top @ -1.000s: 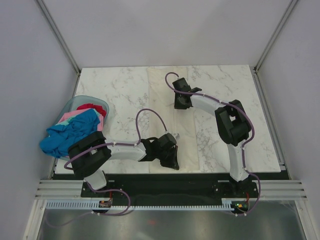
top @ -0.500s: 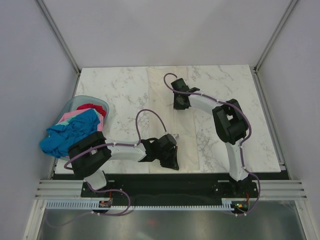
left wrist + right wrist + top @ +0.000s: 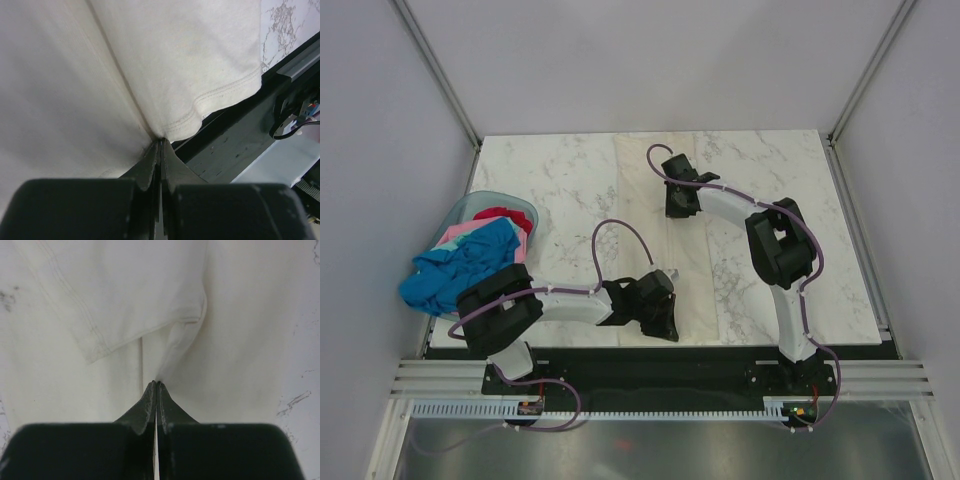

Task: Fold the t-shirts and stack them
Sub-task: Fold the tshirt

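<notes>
The cream-white t-shirt point(image 3: 692, 262) lies flat as a long strip down the middle of the marble table, hard to tell from the stone in the top view. My left gripper point(image 3: 663, 322) is at the shirt's near end by the table's front edge. In the left wrist view its jaws point(image 3: 161, 140) are shut on the hemmed corner of the cream cloth point(image 3: 75, 75). My right gripper point(image 3: 679, 204) is near the middle of the strip. Its jaws point(image 3: 158, 383) are shut on a small raised fold of the cream cloth point(image 3: 240, 315), below a sleeve hem.
A pale blue basket point(image 3: 470, 203) stands at the table's left edge, with a bright blue t-shirt point(image 3: 460, 265) spilling over its rim and pink point(image 3: 470, 232) and red point(image 3: 500, 213) t-shirts inside. Grey walls close in both sides. A black rail point(image 3: 235, 145) runs under the front edge.
My right gripper has closed on the cream cloth and edged slightly left. My left gripper has stayed shut and in place.
</notes>
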Action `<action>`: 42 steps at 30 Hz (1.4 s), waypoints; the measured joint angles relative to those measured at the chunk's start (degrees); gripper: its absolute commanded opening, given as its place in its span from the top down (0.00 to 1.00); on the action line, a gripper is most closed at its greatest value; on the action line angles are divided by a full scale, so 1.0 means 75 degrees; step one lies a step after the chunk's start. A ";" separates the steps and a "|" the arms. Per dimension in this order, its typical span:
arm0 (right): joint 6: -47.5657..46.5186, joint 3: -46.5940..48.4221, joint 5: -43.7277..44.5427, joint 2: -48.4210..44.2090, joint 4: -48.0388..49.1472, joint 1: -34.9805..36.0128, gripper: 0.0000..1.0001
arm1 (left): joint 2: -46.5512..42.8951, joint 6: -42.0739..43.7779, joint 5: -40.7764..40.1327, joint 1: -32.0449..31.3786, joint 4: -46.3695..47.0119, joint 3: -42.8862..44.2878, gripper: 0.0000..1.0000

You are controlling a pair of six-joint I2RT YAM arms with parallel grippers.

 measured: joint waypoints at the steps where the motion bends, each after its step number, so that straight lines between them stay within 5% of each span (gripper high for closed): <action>1: 0.0000 0.0000 -0.0032 0.0000 0.0003 0.0003 1.00 | 0.0000 -0.0012 -0.0003 -0.0009 0.0006 -0.0009 0.98; 7: 0.0003 0.0000 -0.0198 0.0111 0.0067 0.0015 1.00 | 0.0000 -0.0079 -0.0029 -0.0044 0.0038 -0.0032 0.98; 11: 0.0003 0.0000 -0.0189 0.0181 0.0102 0.0015 0.91 | 0.0000 -0.0152 -0.0052 -0.0055 0.0044 -0.0038 0.97; 22: -0.0154 0.0050 -0.0306 -0.0079 -0.0399 0.0032 0.73 | -0.0315 -0.0254 -0.0265 -0.0108 -0.0545 0.0041 0.75; 27: -0.0169 -0.0006 -0.0315 -0.1029 -0.1145 0.0023 0.78 | -0.0708 -0.0239 -0.0624 -0.0111 -0.1183 0.0318 0.74; 31: -0.0079 -0.0965 -0.0347 -0.2349 -0.1396 -0.0003 0.97 | -0.1186 -0.0172 -0.0816 -0.0090 -0.1486 0.0440 0.73; 42: 0.0504 -0.5059 -0.0956 -0.5298 -0.1967 0.0067 1.00 | -0.1204 0.0425 -0.0440 0.0676 -0.1614 0.1043 0.74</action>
